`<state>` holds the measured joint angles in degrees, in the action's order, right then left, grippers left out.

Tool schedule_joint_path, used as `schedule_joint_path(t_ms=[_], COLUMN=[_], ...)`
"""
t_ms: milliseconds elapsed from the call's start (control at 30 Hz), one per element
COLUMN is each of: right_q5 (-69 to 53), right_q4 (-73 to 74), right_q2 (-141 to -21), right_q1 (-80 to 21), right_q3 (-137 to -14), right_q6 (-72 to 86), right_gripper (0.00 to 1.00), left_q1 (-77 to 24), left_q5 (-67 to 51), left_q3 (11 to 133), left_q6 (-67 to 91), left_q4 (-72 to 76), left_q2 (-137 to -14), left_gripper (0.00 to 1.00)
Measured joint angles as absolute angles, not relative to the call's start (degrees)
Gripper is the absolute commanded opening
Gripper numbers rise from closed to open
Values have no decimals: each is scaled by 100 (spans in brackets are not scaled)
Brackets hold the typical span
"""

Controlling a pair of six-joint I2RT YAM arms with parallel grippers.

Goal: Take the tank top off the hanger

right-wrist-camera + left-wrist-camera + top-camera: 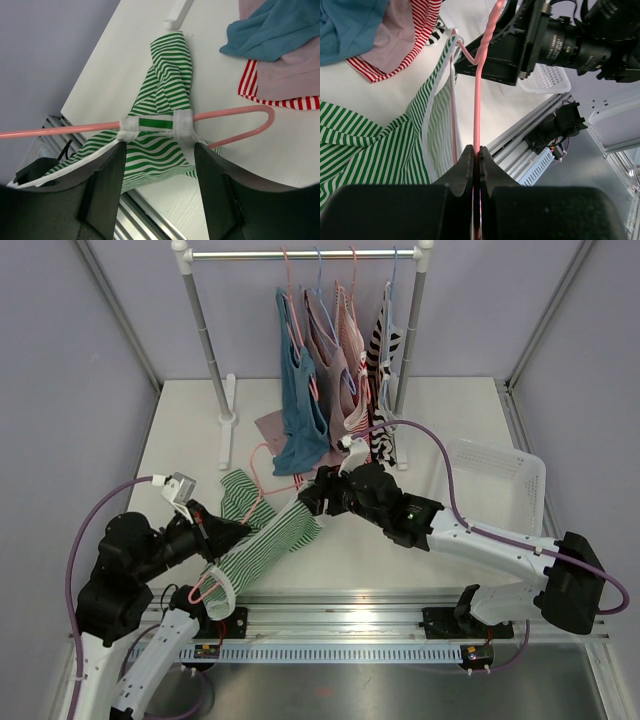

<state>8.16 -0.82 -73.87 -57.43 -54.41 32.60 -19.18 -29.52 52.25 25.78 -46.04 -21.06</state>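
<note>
Over the white worktop (190, 430), from above, the green-striped tank top (275, 532) stretches from the left fingers (222, 530) to the right fingers (308, 502). A clothes rail (300, 254) of other tops (300, 410) stands behind, a white basket (500, 455) to the right, grey walls (60, 360) around. At the left wrist, the left fingers (462, 172) are clamped on the pink hanger (476, 100). At the right wrist, the right fingers (107, 180) stand apart astride the strap (155, 123) looped over it, gripping nothing. I'd say pinching that strap comes next, cloth only, then sliding it off.

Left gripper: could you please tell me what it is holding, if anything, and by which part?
The left gripper is shut on the thin pink plastic hanger, pinching a straight stretch of its rod.
</note>
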Motion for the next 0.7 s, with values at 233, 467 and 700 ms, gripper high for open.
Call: schedule_joint_path(t_ms=[233, 467, 700], right_q5=[1114, 1092, 1114], right_q4=[-148, -239, -449], right_q2=[-7476, -7474, -7474], right_q1=[-5743, -5743, -5743], right_q3=[-5441, -5441, -5439], right_q6=[3118, 2980, 2974], right_gripper=[53, 82, 54], left_q1=[-1918, -1918, -1918], left_q5=[-3186, -3199, -3227], left_q3=[5310, 5341, 5358], left_q6=[2644, 2641, 2641], left_q4=[-4528, -4530, -4528], left_q2=[-2110, -2110, -2119], left_gripper=[0, 0, 0])
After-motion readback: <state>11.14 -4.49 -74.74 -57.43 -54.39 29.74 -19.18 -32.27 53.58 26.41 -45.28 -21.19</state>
